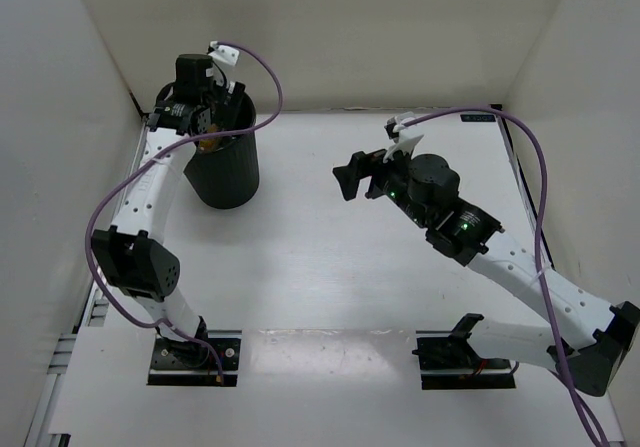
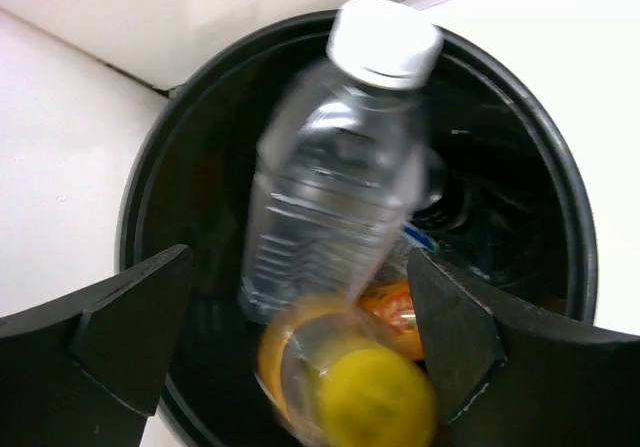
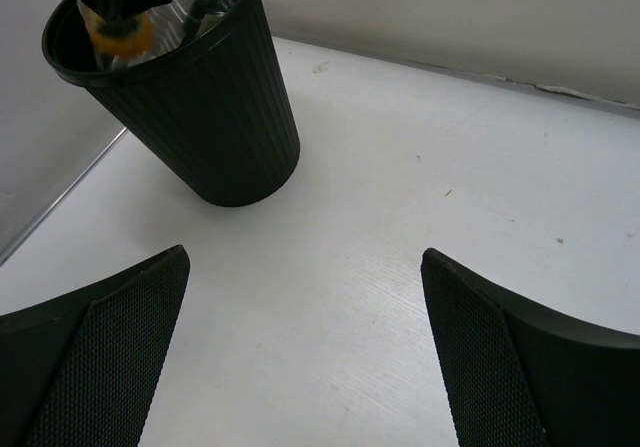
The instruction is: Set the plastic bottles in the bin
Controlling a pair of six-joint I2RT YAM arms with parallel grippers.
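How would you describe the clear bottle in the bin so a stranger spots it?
Start at the tall black ribbed bin at the far left of the white table. Looking down into its mouth, the clear bottle is uppermost, tilted, above a bottle of orange liquid. Its white cap and colourless, see-through body set it apart.
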